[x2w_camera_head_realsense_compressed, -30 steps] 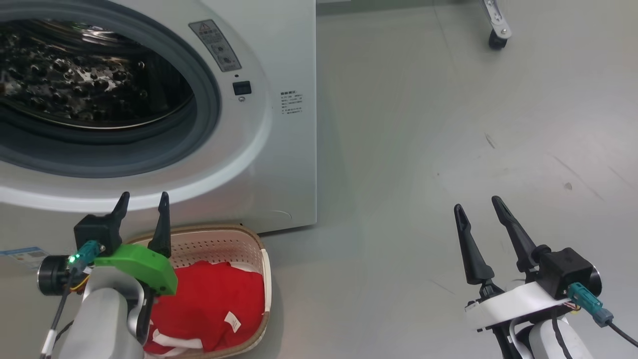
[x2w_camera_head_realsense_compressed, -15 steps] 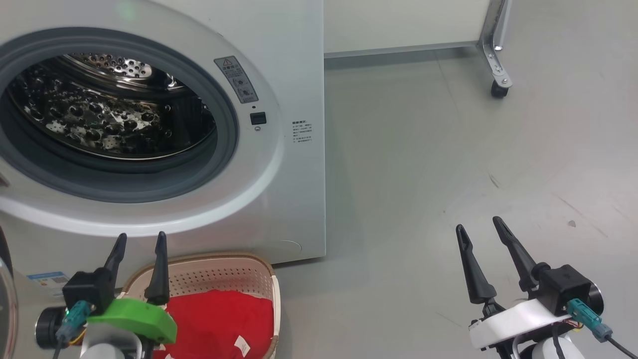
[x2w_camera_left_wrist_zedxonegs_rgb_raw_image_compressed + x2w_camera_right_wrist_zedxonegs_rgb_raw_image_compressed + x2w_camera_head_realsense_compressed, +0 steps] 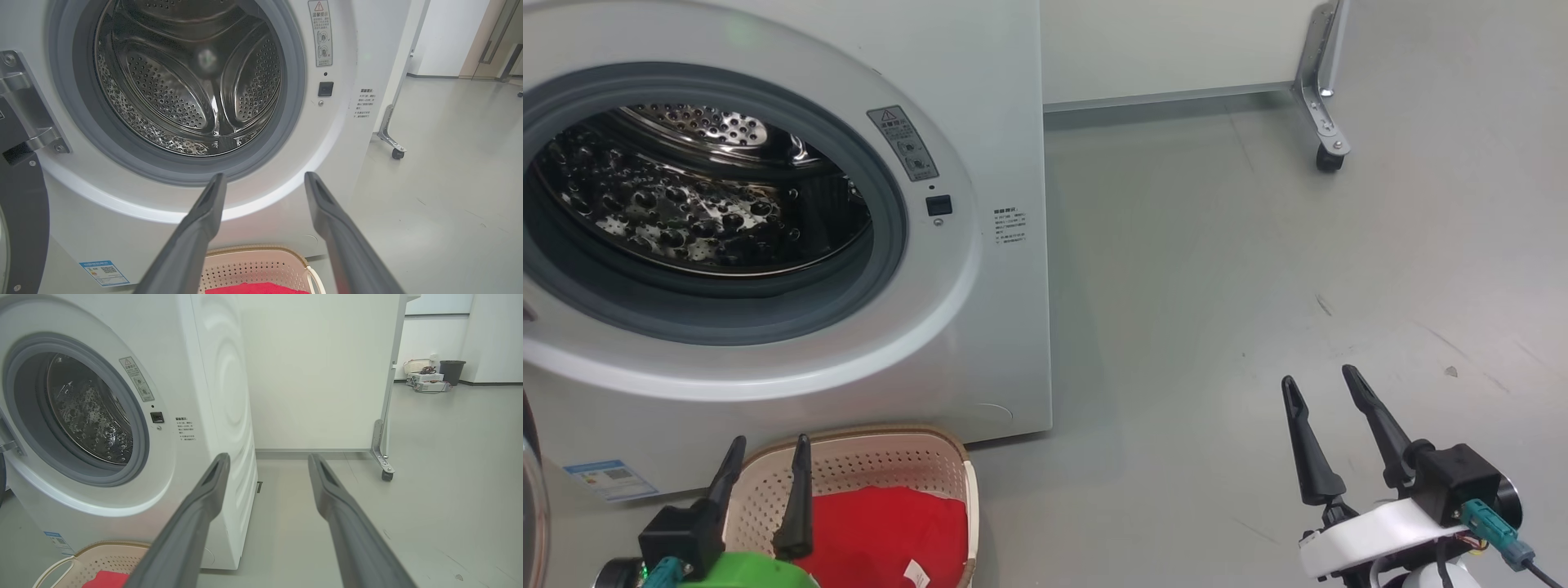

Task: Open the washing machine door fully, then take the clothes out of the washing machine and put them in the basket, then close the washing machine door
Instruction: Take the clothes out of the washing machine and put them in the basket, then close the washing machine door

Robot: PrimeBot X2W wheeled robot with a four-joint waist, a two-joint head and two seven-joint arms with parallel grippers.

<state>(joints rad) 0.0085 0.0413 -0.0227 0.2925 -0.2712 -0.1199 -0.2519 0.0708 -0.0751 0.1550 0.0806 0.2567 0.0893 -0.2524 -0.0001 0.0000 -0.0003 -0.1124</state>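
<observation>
Left gripper (image 3: pixel 769 442) is at the lower left of the head view. Fingers are spread with nothing between them, tips pointing up toward the machine front. It hangs over the near-left part of the basket (image 3: pixel 886 434). In the left wrist view the same gripper (image 3: pixel 264 175) is released and aimed at the lower edge of the round opening.

Washing machine door (image 3: pixel 20 228) is swung open at the far left. Only its dark rim and the metal hinge (image 3: pixel 28 102) are in frame.

Washing machine (image 3: pixel 1005 327): white front with a blue sticker (image 3: pixel 609 479) at the lower left corner. The grey gasket (image 3: pixel 886 245) rings the opening. The perforated steel drum (image 3: pixel 686 212) is in plain sight through it. A warning label (image 3: pixel 903 143) and the small black latch socket (image 3: pixel 938 205) sit right of the opening.

The basket stands on the floor (image 3: pixel 1217 286), just in front of the machine's lower front, below the opening. Clothes (image 3: pixel 882 523) lie inside it as a red bundle, with a white label (image 3: pixel 917 574) at the near edge. The left wrist view shows the red fabric (image 3: pixel 257 288) at its bottom edge.

Right gripper (image 3: pixel 1318 376) is at the lower right over bare floor, well apart from the machine and basket. Fingers are apart, gripping nothing. The right wrist view shows that gripper (image 3: pixel 268 455) released too, pointing past the machine's right side.

Upper right: a metal leg with a castor (image 3: pixel 1329 157) at the foot of a white panel.
</observation>
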